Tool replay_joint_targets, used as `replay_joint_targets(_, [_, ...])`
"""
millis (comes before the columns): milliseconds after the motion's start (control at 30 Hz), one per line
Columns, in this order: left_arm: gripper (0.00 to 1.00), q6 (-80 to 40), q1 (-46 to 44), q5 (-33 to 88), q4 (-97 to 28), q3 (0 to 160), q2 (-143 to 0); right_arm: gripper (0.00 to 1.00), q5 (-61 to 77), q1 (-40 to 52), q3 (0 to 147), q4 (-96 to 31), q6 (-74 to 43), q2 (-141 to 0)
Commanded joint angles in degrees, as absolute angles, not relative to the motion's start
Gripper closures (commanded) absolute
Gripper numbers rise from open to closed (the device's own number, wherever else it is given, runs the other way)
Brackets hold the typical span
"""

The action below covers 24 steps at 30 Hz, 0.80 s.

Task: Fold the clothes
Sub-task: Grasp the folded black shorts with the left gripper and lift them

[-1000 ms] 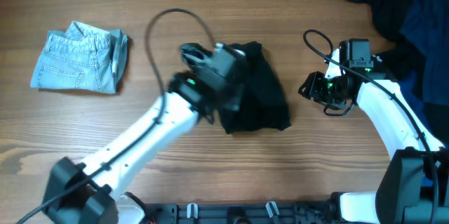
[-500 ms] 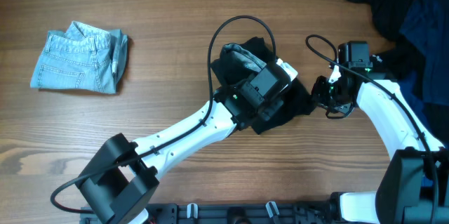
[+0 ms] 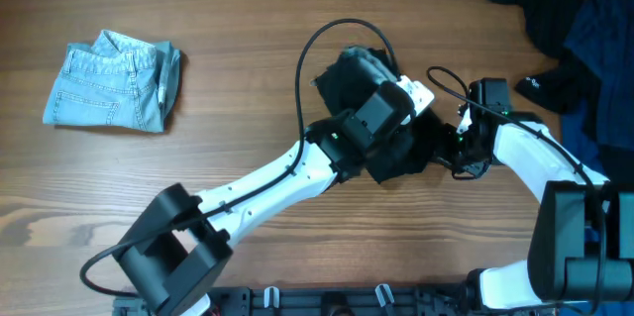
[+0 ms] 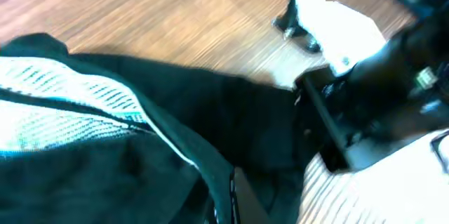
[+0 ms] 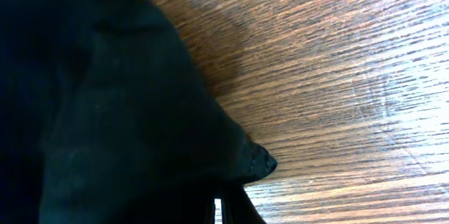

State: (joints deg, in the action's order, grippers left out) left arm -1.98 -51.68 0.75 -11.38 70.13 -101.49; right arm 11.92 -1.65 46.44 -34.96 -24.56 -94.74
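The black shorts (image 3: 347,73) lie bunched directly under the left gripper (image 3: 391,123), and their far edge runs into the right gripper (image 3: 458,148). We judge that the two grippers meet on one garment so that each can take a side and draw the bundle out flat before a fold can be made.

In the left wrist view the pale mesh waistband (image 4: 63,104) shows just ahead of the left gripper, turned outward, so the shorts are crumpled and not laid square. The left fingers are clamped shut. In the right wrist view the right fingers (image 5: 235,210) sit narrow, with the hem pinched between them and a loose corner (image 5: 259,161) poking out just beyond.

We count two arms, both on that single pair of black shorts. One pair of denim shorts (image 3: 114,83) lies well apart from both grippers, already folded on the table (image 3: 248,19). A dark heap (image 3: 555,14) lies beyond the right gripper, away from the left one. We make out black and blue cloth there, but not how many pieces.
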Motion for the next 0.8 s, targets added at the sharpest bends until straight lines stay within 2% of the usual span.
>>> replay_joint_targets(0, [0.96, -7.77, -51.86, 5.74, -7.51, 71.0, -106.48, 0.96, 13.39, -0.99, 42.72, -34.09, -25.5, -98.04])
replay_joint_targets(133, [0.96, -11.07, -51.86, 7.31, -3.84, 71.0, -112.4, 0.96, 13.39, -0.99, 42.68, -34.06, -25.47, -98.04])
replay_joint_targets(167, [0.92, -11.22, -51.86, 8.34, -3.22, 71.0, -113.62, 0.95, 13.39, -0.99, 42.68, -34.09, -25.47, -98.04])
replay_joint_targets(200, [0.84, -11.4, -51.86, 8.34, -3.16, 71.0, -114.21, 0.95, 13.39, -0.99, 42.68, -34.13, -25.47, -98.04])
replay_joint_targets(300, [0.42, -11.4, -51.86, 8.34, -3.18, 71.0, -114.67, 0.94, 13.39, -0.99, 42.68, -34.54, -25.5, -98.04])
replay_joint_targets(333, [0.36, -11.4, -51.86, 8.34, -3.29, 71.0, -114.67, 0.92, 13.39, -0.99, 42.68, -34.57, -25.5, -98.04])
replay_joint_targets(433, [0.3, -11.38, -51.86, 8.34, -4.21, 71.22, -114.15, 0.91, 13.39, -0.99, 42.68, -35.35, -25.45, -98.04])
replay_joint_targets(700, [0.25, -10.74, -51.57, 6.35, -11.73, 73.54, -106.41, 0.9, 15.57, -0.99, 42.72, -36.07, -25.26, -98.04])
replay_joint_targets(767, [0.23, -10.74, -50.81, 6.35, -12.88, 73.54, -103.85, 0.85, 17.04, -1.02, 42.98, -36.23, -23.99, -97.84])
